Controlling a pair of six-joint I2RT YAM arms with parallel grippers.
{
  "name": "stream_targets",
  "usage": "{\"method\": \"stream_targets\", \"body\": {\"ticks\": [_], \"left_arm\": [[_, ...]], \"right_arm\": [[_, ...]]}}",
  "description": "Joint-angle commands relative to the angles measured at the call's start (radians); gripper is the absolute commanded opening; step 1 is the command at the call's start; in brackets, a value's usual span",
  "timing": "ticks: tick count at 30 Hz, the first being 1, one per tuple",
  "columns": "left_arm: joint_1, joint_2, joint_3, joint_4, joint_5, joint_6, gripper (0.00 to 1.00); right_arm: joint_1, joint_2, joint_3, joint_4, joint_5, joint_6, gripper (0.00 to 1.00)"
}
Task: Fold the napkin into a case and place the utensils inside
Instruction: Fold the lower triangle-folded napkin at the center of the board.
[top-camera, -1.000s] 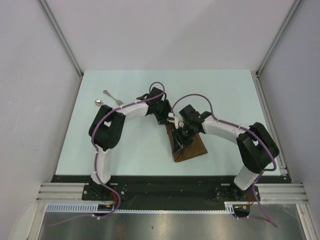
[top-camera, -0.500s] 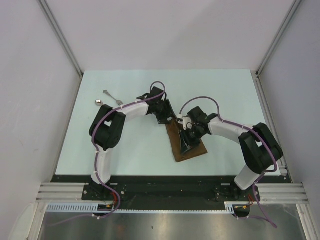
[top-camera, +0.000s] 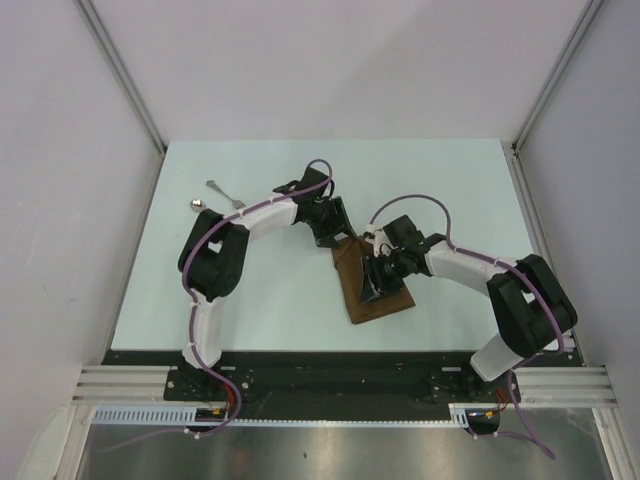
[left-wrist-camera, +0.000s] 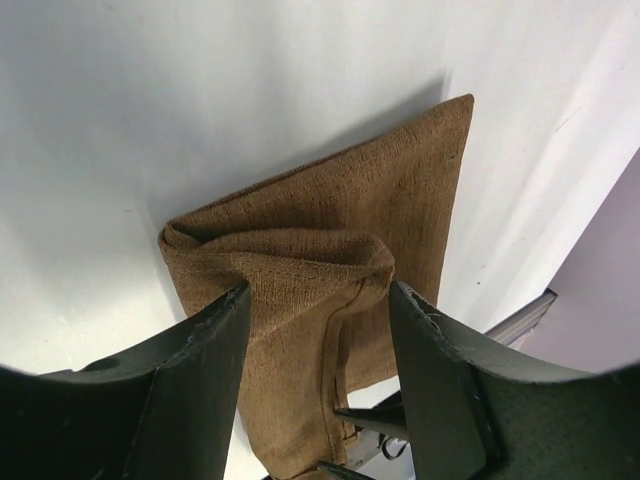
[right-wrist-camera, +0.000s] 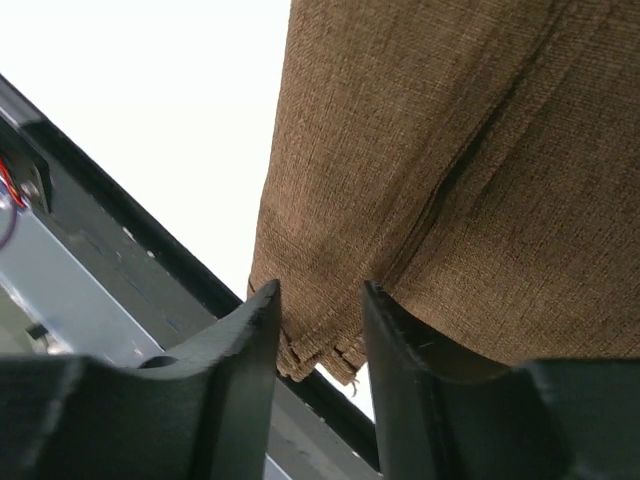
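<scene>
The brown napkin (top-camera: 386, 306) lies folded on the white table, right of centre. In the left wrist view one side of the napkin (left-wrist-camera: 330, 220) is doubled over into a long strip with a rounded fold at its far end. My left gripper (top-camera: 335, 232) hovers at that far end, open (left-wrist-camera: 318, 292), its fingers straddling the fold without pinching it. My right gripper (top-camera: 374, 288) is low over the napkin's near part, open (right-wrist-camera: 320, 292), with the frayed near edge of the napkin (right-wrist-camera: 420, 150) showing between its fingers. The fork (top-camera: 228, 194) and spoon (top-camera: 197, 205) lie at the far left.
The black front rail (right-wrist-camera: 120, 250) of the table (top-camera: 250, 290) runs just beyond the napkin's near edge. Grey walls close in the table at the back and both sides. The two arms nearly meet above the napkin.
My right gripper has moved slightly right over the napkin, and its jaws have widened. The raised fold now lies flatter. The left gripper has drawn back a little.
</scene>
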Motion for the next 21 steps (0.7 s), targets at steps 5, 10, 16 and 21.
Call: {"method": "stream_targets", "body": {"ticks": [5,10,16,21], "left_arm": [[0.002,-0.071,0.025,0.002,0.006,-0.014,0.61],[-0.002,-0.086,-0.001,0.017,-0.020,-0.002,0.61],[-0.015,-0.091,0.006,0.013,-0.043,0.025,0.61],[-0.044,-0.102,0.063,-0.081,-0.135,0.056,0.64]], "right_arm": [[-0.021,-0.098,-0.051,0.065,0.022,0.131,0.51],[-0.021,-0.174,-0.118,0.086,0.025,0.248,0.60],[-0.005,-0.187,-0.186,0.131,0.038,0.328,0.69],[0.000,-0.174,-0.207,0.194,0.042,0.363,0.69]]}}
